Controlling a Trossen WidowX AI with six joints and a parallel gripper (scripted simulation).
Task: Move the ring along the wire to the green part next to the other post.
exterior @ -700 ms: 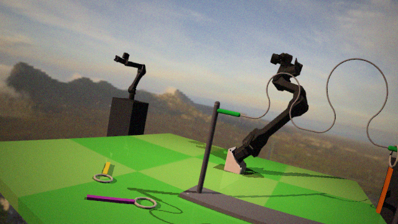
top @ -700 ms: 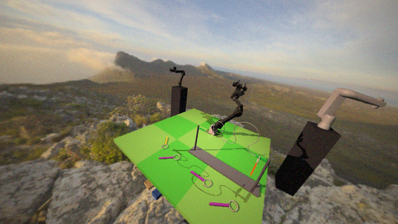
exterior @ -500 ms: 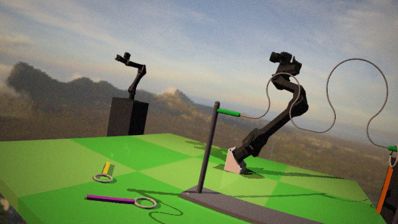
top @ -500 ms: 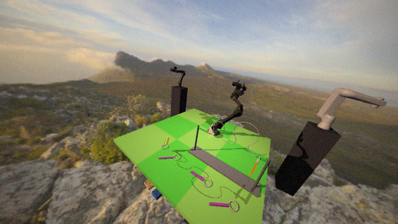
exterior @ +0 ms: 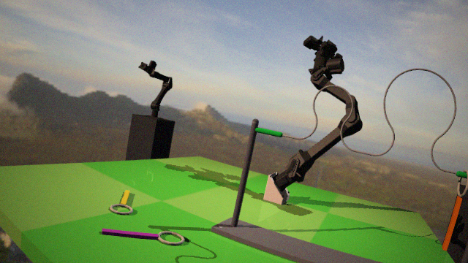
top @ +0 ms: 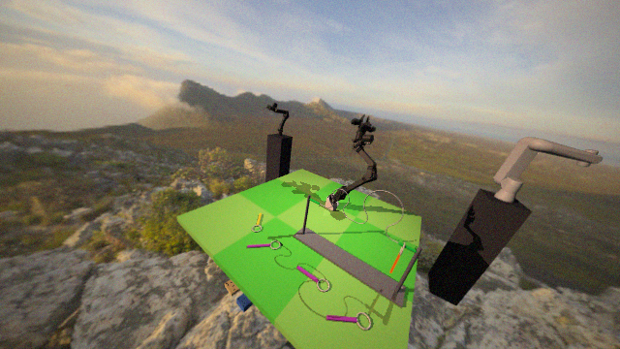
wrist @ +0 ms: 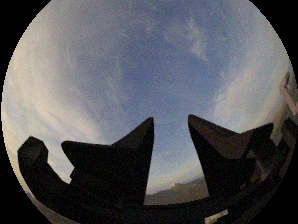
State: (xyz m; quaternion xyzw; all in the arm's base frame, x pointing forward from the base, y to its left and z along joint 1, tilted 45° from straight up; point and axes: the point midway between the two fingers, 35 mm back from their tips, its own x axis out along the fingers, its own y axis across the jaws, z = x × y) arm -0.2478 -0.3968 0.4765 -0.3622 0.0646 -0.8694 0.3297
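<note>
The ring (exterior: pixel 458 189) with the orange handle (top: pixel 397 261) (exterior: pixel 452 223) hangs on the green wire part (top: pixel 396 238) (exterior: pixel 461 174) next to the right post (top: pixel 409 272); the handle points down. The grey wire (exterior: pixel 455 102) loops up and across to the other green part (top: pixel 316 200) (exterior: pixel 268 131) at the left post (top: pixel 306 215) (exterior: pixel 244 179). My gripper (top: pixel 364 117) (exterior: pixel 325 40) (wrist: pixel 170 120) is partly open and empty, pointing up, high above the table and well away from the ring. Only sky and distant hills show between its fingers in the wrist view.
A yellow-handled ring (top: pixel 257 227) (exterior: pixel 121 209) and several purple-handled rings (top: pixel 322 284) (exterior: pixel 170 238) lie on the green table. The long grey base (top: pixel 349 264) (exterior: pixel 303 245) carries both posts. Two other arms stand on dark pedestals (top: pixel 279 157) (top: pixel 472 247) beyond the table.
</note>
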